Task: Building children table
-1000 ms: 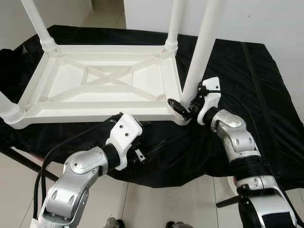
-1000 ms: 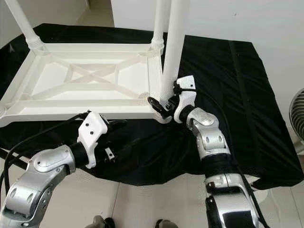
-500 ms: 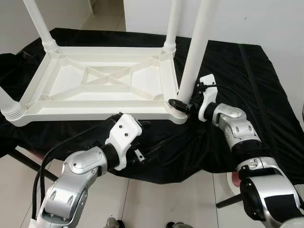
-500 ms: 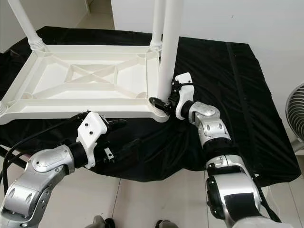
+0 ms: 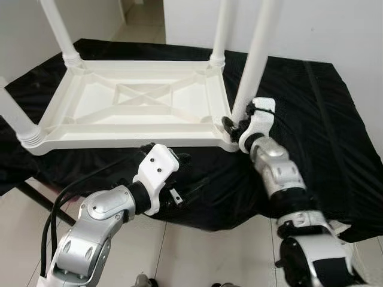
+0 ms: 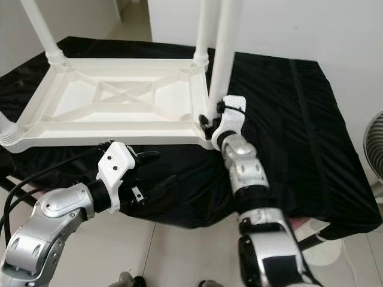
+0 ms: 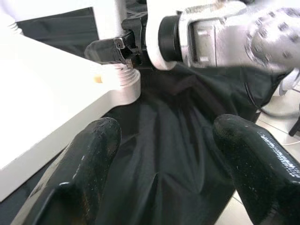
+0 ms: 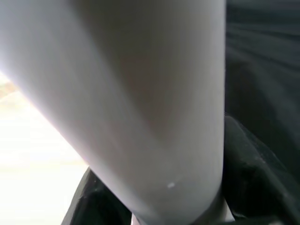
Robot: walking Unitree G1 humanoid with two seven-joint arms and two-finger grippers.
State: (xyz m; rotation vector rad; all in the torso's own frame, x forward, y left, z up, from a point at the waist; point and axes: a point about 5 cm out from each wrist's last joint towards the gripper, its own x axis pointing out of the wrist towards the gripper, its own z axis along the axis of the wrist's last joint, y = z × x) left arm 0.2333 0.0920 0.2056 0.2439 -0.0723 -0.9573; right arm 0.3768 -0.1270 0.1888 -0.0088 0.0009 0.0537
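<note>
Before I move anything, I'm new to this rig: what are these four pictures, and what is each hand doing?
This is a humanoid robot with two silver arms, each ending in a hand with two black fingers. The two wide pictures come from its head camera, looking down. A white plastic children's table lies upside down on a black cloth, its legs pointing up. The right hand is closed around the base of the near right leg, where it meets the corner socket. The right wrist picture looks along that hand, so the leg sits very close to the lens. The left hand hovers open below the table's near edge, holding nothing. The left wrist picture shows its two fingers spread, with the right hand beyond.
</note>
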